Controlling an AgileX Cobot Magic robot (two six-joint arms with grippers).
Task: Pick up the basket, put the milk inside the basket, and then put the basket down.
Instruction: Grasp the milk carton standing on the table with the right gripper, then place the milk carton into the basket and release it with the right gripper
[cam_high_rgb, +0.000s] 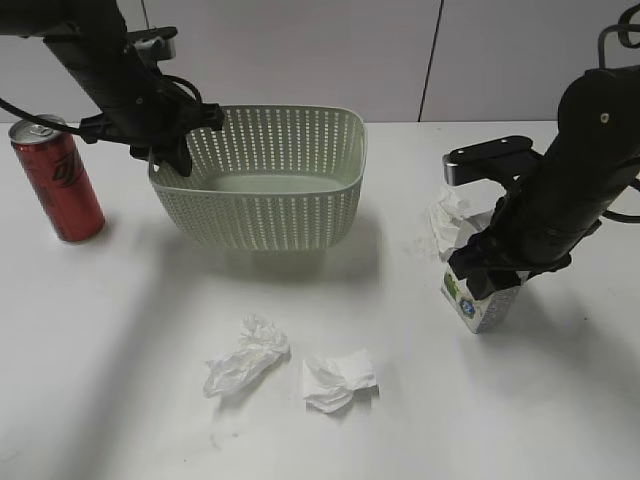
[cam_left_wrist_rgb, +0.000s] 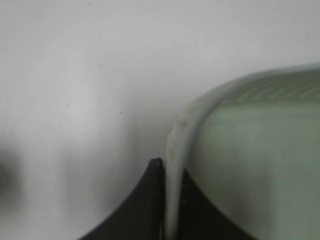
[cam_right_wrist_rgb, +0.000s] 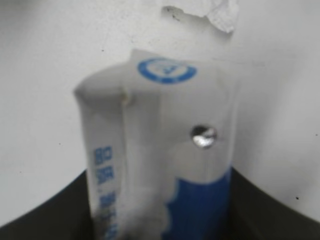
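The pale green basket (cam_high_rgb: 268, 190) is in the upper middle of the exterior view. My left gripper (cam_high_rgb: 170, 150) is shut on its left rim; the left wrist view shows the rim (cam_left_wrist_rgb: 172, 165) pinched between the two dark fingers (cam_left_wrist_rgb: 171, 200). The milk carton (cam_high_rgb: 478, 298) stands at the right of the table. My right gripper (cam_high_rgb: 492, 270) is shut on it from above; the right wrist view shows the carton (cam_right_wrist_rgb: 160, 150) filling the gap between the fingers (cam_right_wrist_rgb: 160, 220).
A red soda can (cam_high_rgb: 58, 180) stands at the far left. Two crumpled white tissues (cam_high_rgb: 245, 355) (cam_high_rgb: 338, 380) lie in front of the basket. Another tissue (cam_high_rgb: 448, 215) lies just behind the milk, also in the right wrist view (cam_right_wrist_rgb: 215, 11).
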